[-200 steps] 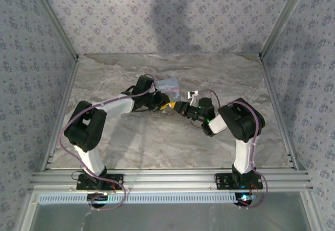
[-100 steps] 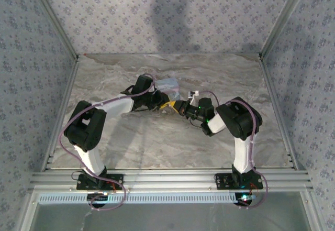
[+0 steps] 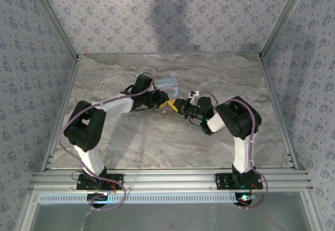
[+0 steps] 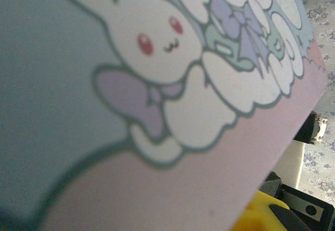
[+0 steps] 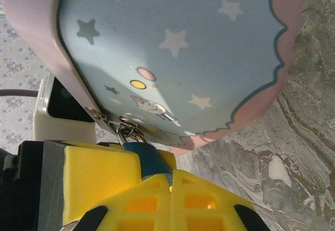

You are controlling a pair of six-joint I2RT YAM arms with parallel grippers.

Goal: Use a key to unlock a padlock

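Both arms are reaching in toward the middle of the marble table, and their grippers are meeting at the near edge of a pastel tin.

Close up from the right wrist, the tin is showing a light-blue face scattered with white stars inside a scalloped pink border. It is lifting off the table on that side, with the marble showing beneath its corner. The padlock, a tiny dark teal thing, is hanging by its silvery shackle from a small metal loop on the rim of the tin.

The left gripper is holding it. The left gripper's yellow fingers are pressing in from both sides, so that just the top of the teal body is poking out between them. From above, the right gripper is sitting just right of a yellow spot where the two arms are coming together.

The left gripper is lying right against the tin. Its own camera is looking at a blurred white cartoon rabbit with a lilac bow on the tin's other face, very close to the lens. A yellow pad is peeking in at the lower right corner. The left arm is gripping the padlock, its jaws standing slightly open around it.
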